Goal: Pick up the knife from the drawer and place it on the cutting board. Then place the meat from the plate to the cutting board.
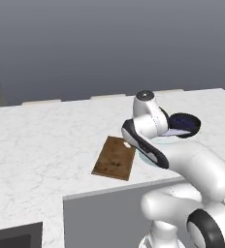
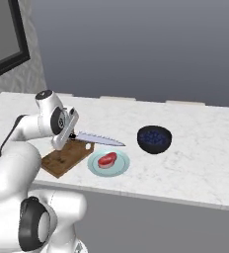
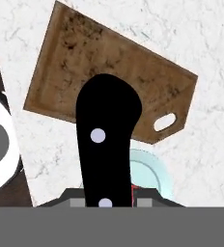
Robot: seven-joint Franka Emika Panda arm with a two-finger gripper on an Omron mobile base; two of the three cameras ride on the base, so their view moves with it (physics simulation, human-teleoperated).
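Clamped on the black handle of the knife [image 2: 94,139], the tool [image 2: 67,131] hangs above the far end of the cutting board [image 2: 64,157], the silver blade held roughly level and pointing out to the right, its tip reaching toward the dark navy bowl [image 2: 154,139]. Seen from the hand camera, the handle [image 3: 105,140] rises up the middle of the frame with two pale rivets showing, and the dark-brown board [image 3: 109,79] lies beneath it on the white marble tabletop [image 3: 205,154], its small hole near the corner closest to the plate [image 3: 150,176]. Just right of the board in the right base view, the pale teal plate [image 2: 117,168] carries the red-pink meat [image 2: 107,159], which sits below the blade's mid-length. From the left base camera the arm's white links cover most of the plate, while the board [image 1: 114,158] lies bare near the tabletop's front edge and the bowl [image 1: 184,124] sits behind the arm.
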